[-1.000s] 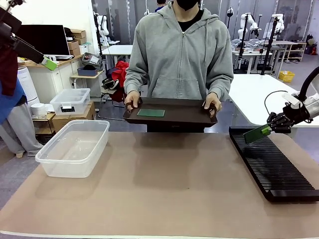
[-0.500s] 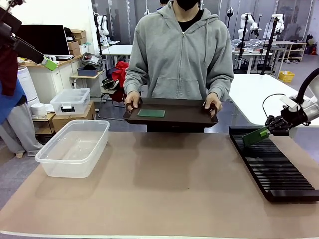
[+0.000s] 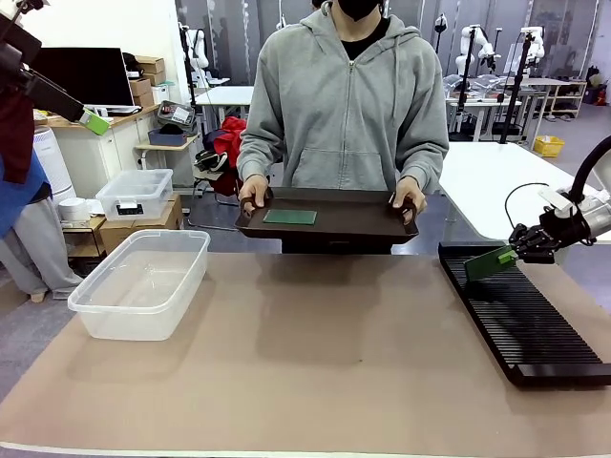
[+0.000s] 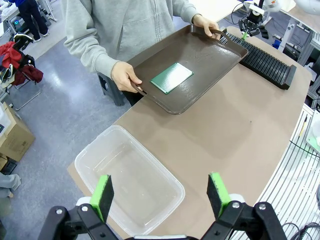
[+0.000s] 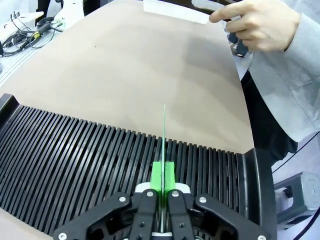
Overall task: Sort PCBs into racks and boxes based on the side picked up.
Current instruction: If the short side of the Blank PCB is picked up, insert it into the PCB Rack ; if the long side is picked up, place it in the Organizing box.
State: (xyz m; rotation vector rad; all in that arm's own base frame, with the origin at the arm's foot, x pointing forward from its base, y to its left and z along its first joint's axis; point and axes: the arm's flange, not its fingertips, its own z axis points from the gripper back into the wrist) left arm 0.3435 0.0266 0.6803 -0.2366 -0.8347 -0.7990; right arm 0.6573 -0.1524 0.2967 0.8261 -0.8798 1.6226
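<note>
Right gripper (image 3: 516,253) clamps tilted PCB (image 3: 489,262) at rack (image 3: 525,324); person's tray (image 3: 353,216) beyond.

PCB (image 5: 163,131) edge-on in right wrist view, faces unreadable; rack (image 5: 75,165) cut off at btm edge.

There are two circuit boards: one board (image 3: 289,217) far in the middle, one board (image 3: 490,261) at the right. One black rack (image 3: 525,324) right, one clear tub (image 3: 124,320) left, one brown tray (image 3: 353,215), one person (image 3: 344,105).
</note>
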